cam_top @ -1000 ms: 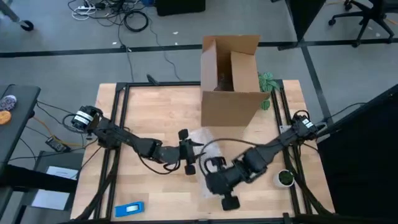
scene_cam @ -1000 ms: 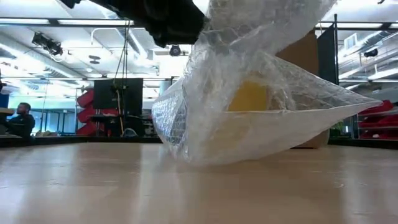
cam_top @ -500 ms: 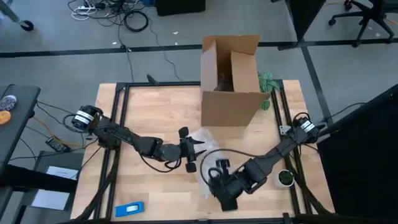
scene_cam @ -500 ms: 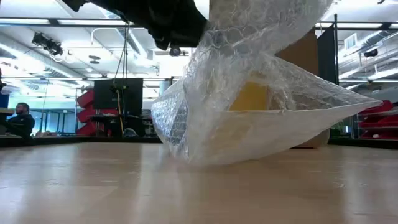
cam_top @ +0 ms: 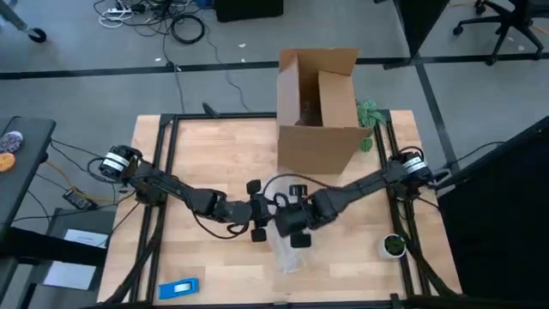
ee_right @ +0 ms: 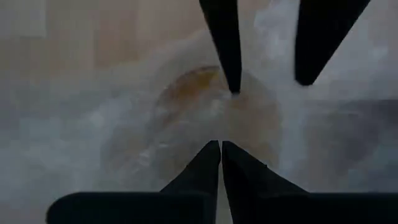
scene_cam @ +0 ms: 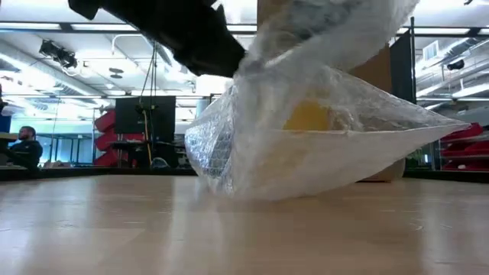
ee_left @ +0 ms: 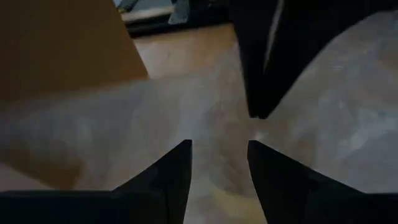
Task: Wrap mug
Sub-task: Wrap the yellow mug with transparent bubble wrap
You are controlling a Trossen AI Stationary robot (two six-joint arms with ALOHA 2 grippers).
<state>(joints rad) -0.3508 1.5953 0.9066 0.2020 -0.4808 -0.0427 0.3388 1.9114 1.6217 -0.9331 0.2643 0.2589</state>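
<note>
On wooden table (cam_top: 214, 154), orange mug (scene_cam: 307, 117) under bubble wrap (scene_cam: 321, 145), right end effector (ee_right: 221, 146) pinched on wrap directly above, left end effector (ee_left: 219, 146) apart just beside.

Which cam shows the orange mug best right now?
The low view: the small orange mug shows as a yellow-orange patch through the clear bubble wrap. The right wrist view gives only a blurred orange-brown shape under the wrap. High view doesn't show it, and left wrist view only as a faint yellowish patch.

Grey floor (cam_top: 77, 94) beyond my table, tangled cables (cam_top: 159, 17) on it, office chair (cam_top: 506, 26) at its far right corner, ceiling lights (scene_cam: 114, 74) overhead
</note>
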